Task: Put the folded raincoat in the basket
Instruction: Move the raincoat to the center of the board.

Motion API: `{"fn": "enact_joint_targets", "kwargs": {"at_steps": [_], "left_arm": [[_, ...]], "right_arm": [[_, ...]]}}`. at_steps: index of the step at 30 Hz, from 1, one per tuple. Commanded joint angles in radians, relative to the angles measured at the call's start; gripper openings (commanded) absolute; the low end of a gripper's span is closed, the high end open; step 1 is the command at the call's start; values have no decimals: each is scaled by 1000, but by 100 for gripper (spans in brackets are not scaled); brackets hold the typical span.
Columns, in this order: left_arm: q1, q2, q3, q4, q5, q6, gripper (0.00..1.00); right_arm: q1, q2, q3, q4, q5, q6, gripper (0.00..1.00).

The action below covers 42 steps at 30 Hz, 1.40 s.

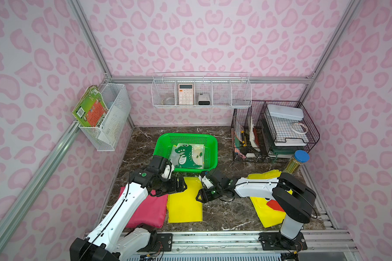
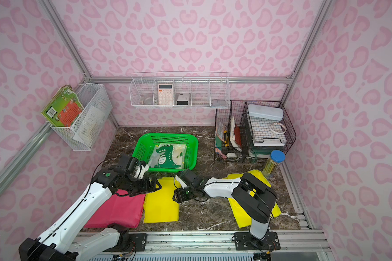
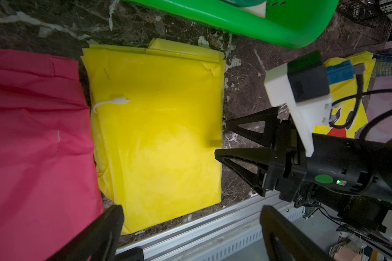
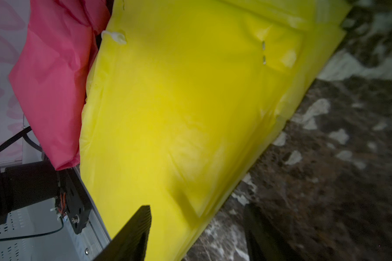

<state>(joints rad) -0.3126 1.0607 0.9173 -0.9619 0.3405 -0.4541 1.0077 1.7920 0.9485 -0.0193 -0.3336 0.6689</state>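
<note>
Raincoat [image 1: 185, 201], folded yellow, lies flat on the counter [image 1: 224, 212], long axis 12-to-6, basket [image 1: 163, 144] at its 12; my right pincer [image 1: 197, 198] sits at its 3 o'clock edge, jaws part-open, gripping nothing yet.

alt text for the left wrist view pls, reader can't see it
A folded yellow raincoat lies flat on the dark marble table beside a pink folded cloth. The right gripper, jaws open, points at the raincoat's edge; the green basket stands close by.
</note>
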Motion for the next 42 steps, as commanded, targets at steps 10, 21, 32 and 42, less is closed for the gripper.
{"fn": "enact_joint_targets", "kwargs": {"at_steps": [10,21,32,42], "left_arm": [[-6,10,-29,20,0,-6,98],[-15,27,-45,29,15,-7,99],[-121,103,-53,63,11,-45,99],[-230,201,-120,230,35,-112,98]], "right_arm": [[-11,29,-4,41,-21,9,38],[-44,-8,-58,46,-42,12,0],[-134,-193,-265,12,-21,-3,0],[-223,-323,-373,-58,-7,-49,0]]}}
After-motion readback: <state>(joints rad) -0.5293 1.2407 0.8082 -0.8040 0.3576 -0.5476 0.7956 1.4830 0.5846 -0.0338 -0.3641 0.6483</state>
